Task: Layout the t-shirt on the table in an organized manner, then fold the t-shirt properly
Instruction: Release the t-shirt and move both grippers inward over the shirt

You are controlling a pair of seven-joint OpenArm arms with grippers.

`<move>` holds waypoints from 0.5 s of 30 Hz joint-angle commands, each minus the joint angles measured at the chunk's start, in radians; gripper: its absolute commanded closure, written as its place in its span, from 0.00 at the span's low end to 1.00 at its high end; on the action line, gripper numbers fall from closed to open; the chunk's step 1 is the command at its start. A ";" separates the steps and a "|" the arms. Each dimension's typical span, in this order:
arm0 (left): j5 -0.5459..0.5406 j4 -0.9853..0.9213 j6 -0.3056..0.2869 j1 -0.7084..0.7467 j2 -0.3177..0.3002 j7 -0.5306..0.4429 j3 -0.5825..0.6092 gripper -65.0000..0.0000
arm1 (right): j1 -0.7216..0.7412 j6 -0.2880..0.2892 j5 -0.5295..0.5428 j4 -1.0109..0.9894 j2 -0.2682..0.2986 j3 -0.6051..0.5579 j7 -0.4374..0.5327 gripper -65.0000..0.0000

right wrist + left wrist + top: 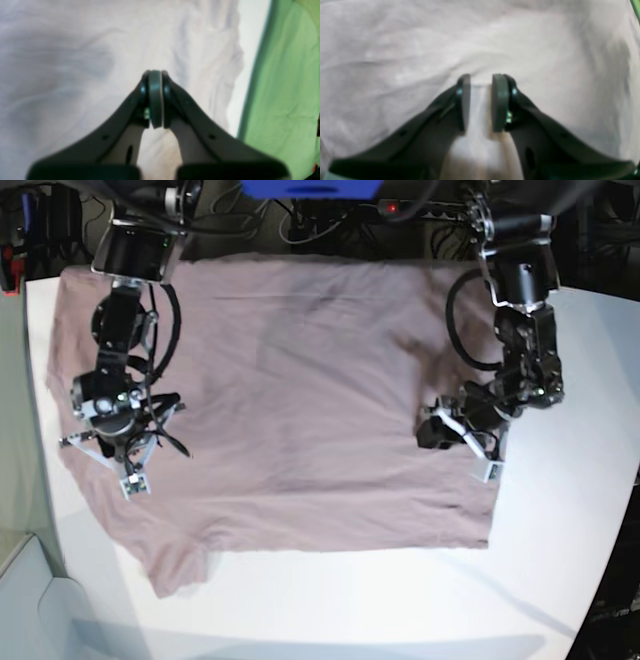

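- So the t-shirt (290,400) is spread out pretty flat on the white worktop (560,540), covering most of the middle. One sleeve pokes out toward the near corner on the base view's left, and the rest looks like a rough rectangle with a few soft wrinkles.
- I'd call this the tail end of the layout step, right on the edge of starting the first fold. No part looks folded over yet as far as I can tell.
- My left end effector (481,100) is down at the shirt's edge on the base view's right side. Its pads sit slightly apart with a strip of pale cloth between them, but it doesn't look like it's pinching the t-shirt there, though the wrist view is blurry.
- My right end effector (155,100) is over the opposite side of the shirt, fingers pressed fully together. I can't see any fabric caught between them, so I'm treating it as holding nothing.
- Next move, my guess: the right side needs to open up and both grippers need to pinch the cloth edge so both sides lift together.
- Worry is a one-sided pull would drag the shirt and rumple it again.
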 commanded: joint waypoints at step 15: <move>0.077 -0.243 0.044 -0.174 -0.126 -0.113 0.003 0.75 | -0.033 0.003 0.002 0.009 0.004 -0.006 0.013 1.00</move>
